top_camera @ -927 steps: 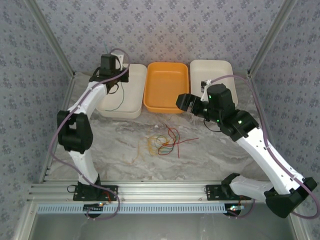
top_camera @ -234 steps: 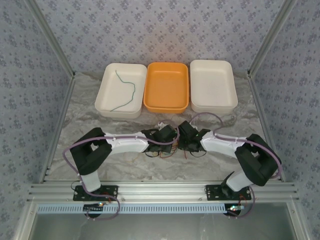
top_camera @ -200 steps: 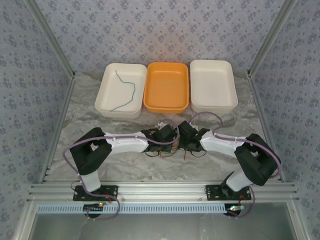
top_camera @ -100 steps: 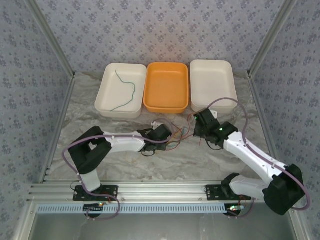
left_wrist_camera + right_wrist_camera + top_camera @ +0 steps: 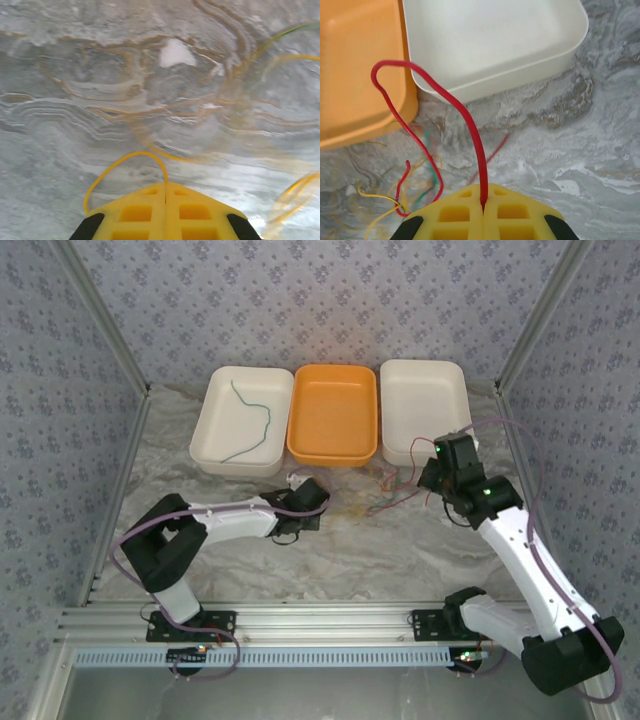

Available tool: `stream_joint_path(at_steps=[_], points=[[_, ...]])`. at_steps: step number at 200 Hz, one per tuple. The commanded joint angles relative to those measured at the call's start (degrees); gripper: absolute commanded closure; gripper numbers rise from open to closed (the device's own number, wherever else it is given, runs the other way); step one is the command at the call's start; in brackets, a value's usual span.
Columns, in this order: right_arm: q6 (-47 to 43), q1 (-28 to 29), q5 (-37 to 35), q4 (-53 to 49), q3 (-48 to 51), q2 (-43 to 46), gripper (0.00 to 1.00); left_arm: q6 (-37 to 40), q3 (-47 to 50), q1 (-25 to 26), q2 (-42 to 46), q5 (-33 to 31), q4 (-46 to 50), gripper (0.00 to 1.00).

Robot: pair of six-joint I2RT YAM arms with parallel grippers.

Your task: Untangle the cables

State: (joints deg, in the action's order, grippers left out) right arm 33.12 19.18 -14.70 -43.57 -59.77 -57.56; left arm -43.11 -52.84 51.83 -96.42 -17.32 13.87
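Here, red cable (image 5: 479, 165) in right gripper (image 5: 483, 202).

Counting it up: two white trays (image 5: 215, 415) (image 5: 425, 410) and one orange tray (image 5: 333, 415), two arms (image 5: 235, 521) (image 5: 520, 540), one green cable (image 5: 265, 425) off alone, plus a cable tangle (image 5: 390, 502) too messy to count.

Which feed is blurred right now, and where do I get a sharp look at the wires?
Left wrist: table and tan wires smeared by motion blur; just the yellow wire pinched in the jaws is crisp. Right wrist: sharp, the red wire in its jaws clear against the white tray. Top external: evenly lit, no glare, but the loose wires are thin and faint.
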Motion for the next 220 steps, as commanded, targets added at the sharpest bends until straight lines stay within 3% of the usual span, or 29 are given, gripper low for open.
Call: stream_joint_path(at_steps=[1, 38, 46, 59, 70, 97, 113, 149, 182, 220], points=[[-1.54, 0.02, 3.19, -1.35, -1.63, 0.16, 1.0, 0.58, 0.83, -1.36, 2.09, -1.24, 1.8, 1.0], [0.08, 6.24, 3.51, 1.07, 0.05, -3.91, 1.0, 1.74, -1.29, -0.69, 4.82, -0.35, 1.81, 0.99], [0.49, 6.63, 3.9, 1.73, 0.49, -4.26, 1.0, 2.88, -1.79, 0.48, 6.03, -0.38, 1.37, 0.89], [0.7, 6.99, 4.34, 2.24, 0.72, -5.01, 1.0, 5.49, -2.62, 2.94, 8.07, -0.34, 0.31, 0.6], [0.67, 6.86, 5.47, 2.69, 0.61, -5.81, 1.0, 7.66, -3.12, 5.11, 9.5, -0.29, -0.41, 0.47], [0.46, 6.41, 10.69, 3.32, -0.64, -7.84, 1.0, 11.67, -0.4, 9.6, 12.58, 3.89, -9.71, 0.31], [0.57, 6.32, 13.23, 3.31, -1.24, -8.37, 1.0, 13.62, 0.82, 12.45, 12.15, 2.73, -14.38, 0.23], [1.02, 6.8, 14.3, 2.18, -1.59, -8.11, 1.0, 17.42, -2.31, 14.73, 5.07, 2.38, -18.38, 0.15], [1.72, 6.67, 15.6, 2.02, -1.25, -6.97, 1.0, 17.07, -7.94, 15.48, -2.22, -4.39, -11.68, 0.12], [2.48, 6.66, 17.95, 1.96, -0.9, -5.67, 1.0, 18.39, -9.47, 15.03, -6.44, -11.31, -13.54, 0.11]])
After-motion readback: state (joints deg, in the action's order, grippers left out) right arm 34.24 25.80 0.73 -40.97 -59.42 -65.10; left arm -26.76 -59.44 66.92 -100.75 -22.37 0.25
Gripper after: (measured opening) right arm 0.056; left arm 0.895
